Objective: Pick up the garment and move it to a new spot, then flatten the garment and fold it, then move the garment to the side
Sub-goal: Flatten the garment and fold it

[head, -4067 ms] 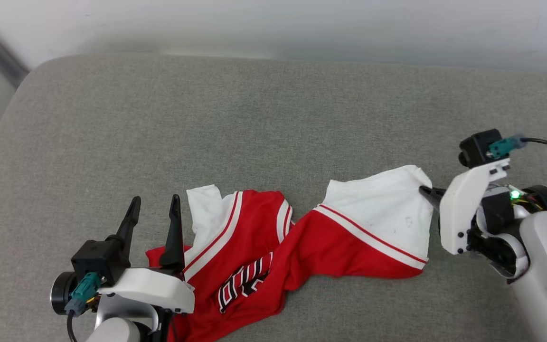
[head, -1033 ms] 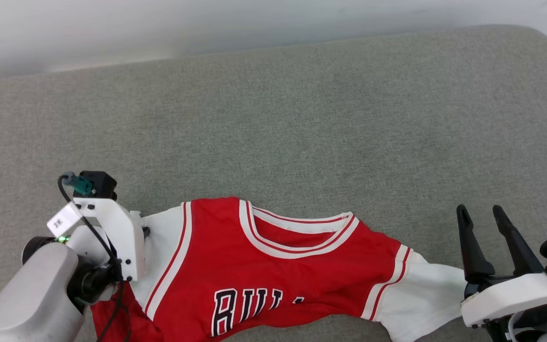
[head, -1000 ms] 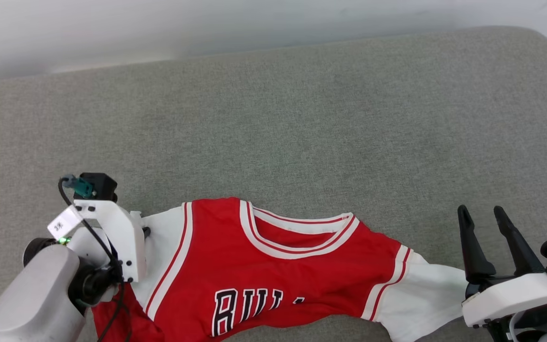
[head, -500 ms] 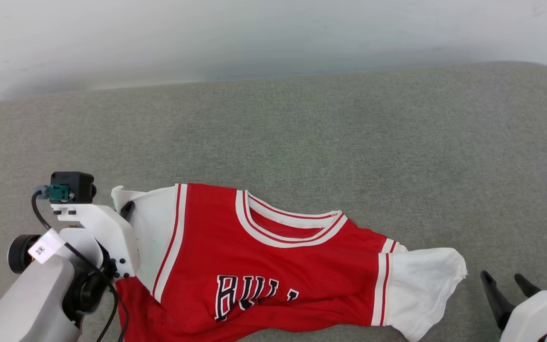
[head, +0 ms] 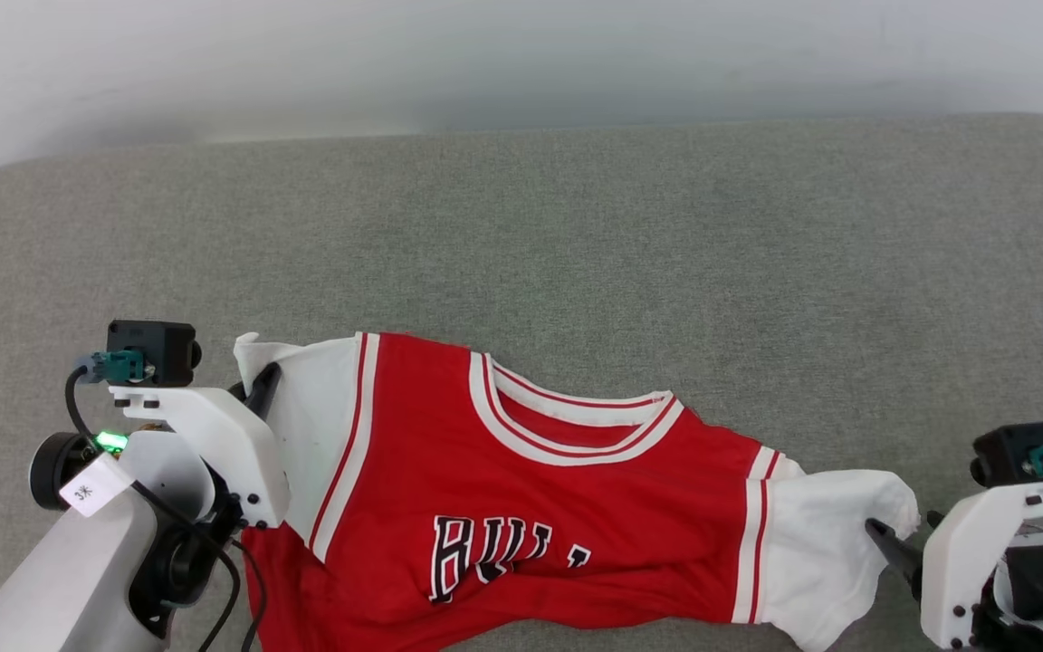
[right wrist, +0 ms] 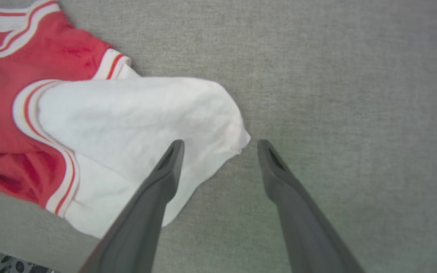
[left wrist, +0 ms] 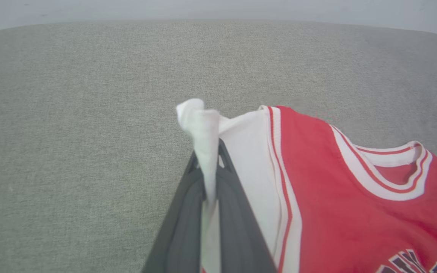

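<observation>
- My left gripper (left wrist: 207,157) is pinched tight, with a bunched fold of white cloth squeezed between its two dark fingers.
- That cloth is the outer edge of the left sleeve (head: 309,417) of the shirt (head: 531,489); a twist of it sticks up past my fingertips in the left wrist view.
- My right gripper (right wrist: 221,144) stands wide open and holds nothing.
- One of its fingers (right wrist: 165,170) shows over the edge of the right sleeve (right wrist: 135,113), and the other shows over bare grey fabric. The sleeve's corner lies in the gap between them. I cannot tell whether either finger touches the cloth.
- The shirt is spread front side up across the near part of a grey cushion (head: 576,235), stretching from my left gripper towards my right one.
- Its body is red, and the white, red-striped collar (head: 576,430) faces the far side of the cushion.
- Black letters (head: 494,552) with white outlines run across the chest.
- The lower part of the shirt runs out of the bottom of the head view, so I cannot tell how it lies there.
- The red body is wrinkled near the letters, and the right sleeve is crumpled.
- A pale wall (head: 485,54) stands behind the cushion.
</observation>
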Motion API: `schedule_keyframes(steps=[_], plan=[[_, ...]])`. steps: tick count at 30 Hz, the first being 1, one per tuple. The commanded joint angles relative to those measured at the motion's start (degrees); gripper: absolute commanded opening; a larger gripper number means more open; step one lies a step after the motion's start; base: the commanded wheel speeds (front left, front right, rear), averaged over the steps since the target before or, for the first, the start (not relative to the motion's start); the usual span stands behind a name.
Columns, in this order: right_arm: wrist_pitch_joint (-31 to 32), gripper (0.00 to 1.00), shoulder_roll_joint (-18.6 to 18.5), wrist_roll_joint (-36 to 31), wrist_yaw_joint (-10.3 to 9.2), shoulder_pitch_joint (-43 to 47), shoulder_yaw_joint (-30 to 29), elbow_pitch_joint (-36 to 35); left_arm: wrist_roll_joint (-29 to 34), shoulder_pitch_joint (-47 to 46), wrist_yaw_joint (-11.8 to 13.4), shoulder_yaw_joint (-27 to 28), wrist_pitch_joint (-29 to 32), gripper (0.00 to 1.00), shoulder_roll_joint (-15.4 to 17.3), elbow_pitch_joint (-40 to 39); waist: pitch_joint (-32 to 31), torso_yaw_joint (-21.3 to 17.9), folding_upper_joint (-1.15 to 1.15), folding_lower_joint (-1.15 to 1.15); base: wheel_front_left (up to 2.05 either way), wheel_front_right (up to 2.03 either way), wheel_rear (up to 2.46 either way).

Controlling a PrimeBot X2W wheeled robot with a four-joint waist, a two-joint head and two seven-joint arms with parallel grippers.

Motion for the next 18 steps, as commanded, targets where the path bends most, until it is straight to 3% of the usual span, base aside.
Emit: schedule_keyframes(steps=[1,12,13,14,15,16,18], plan=[[-0.2,1.0,-0.8,0.2,-0.02,-2.0,1.1,1.6,0.3,-0.5,0.3,0.0,0.0,0.0,-0.1,-0.6,0.9,0.5,0.0,0.0,0.0,0.0,0.0],[3.7,0.97,-0.5,3.0,0.08,-5.0,8.4,14.6,0.2,-1.6,-0.3,-0.1,-1.0,0.0,-0.5,-1.4,2.9,1.9,0.0,0.0,0.0,0.0,0.0],[3.8,0.4,-0.5,3.3,0.08,-5.1,8.8,15.1,0.2,-1.5,-0.2,0.0,-1.1,0.0,-0.4,-1.3,2.8,1.9,0.0,0.0,0.0,0.0,0.0],[3.9,0.11,-0.6,3.5,0.08,-5.4,9.0,15.4,0.1,-1.4,-0.1,0.0,-1.2,0.0,-0.4,-1.2,2.7,1.8,0.0,0.0,0.0,0.0,0.0],[3.9,0.11,-0.6,3.5,0.08,-5.4,9.0,15.4,0.1,-1.4,-0.1,0.0,-1.2,0.0,-0.4,-1.2,2.7,1.8,0.0,0.0,0.0,0.0,0.0],[4.0,0.0,-0.8,3.8,0.08,-5.8,9.2,15.6,0.1,-1.2,-0.1,0.1,-1.4,0.0,-0.3,-1.1,2.5,1.7,0.0,0.0,0.0,0.0,0.0],[3.4,0.0,-1.6,4.0,0.07,-6.6,9.2,15.3,0.0,-0.9,0.0,0.2,-1.6,0.0,-0.2,-0.9,2.2,1.6,0.0,0.0,0.0,0.0,0.0]])
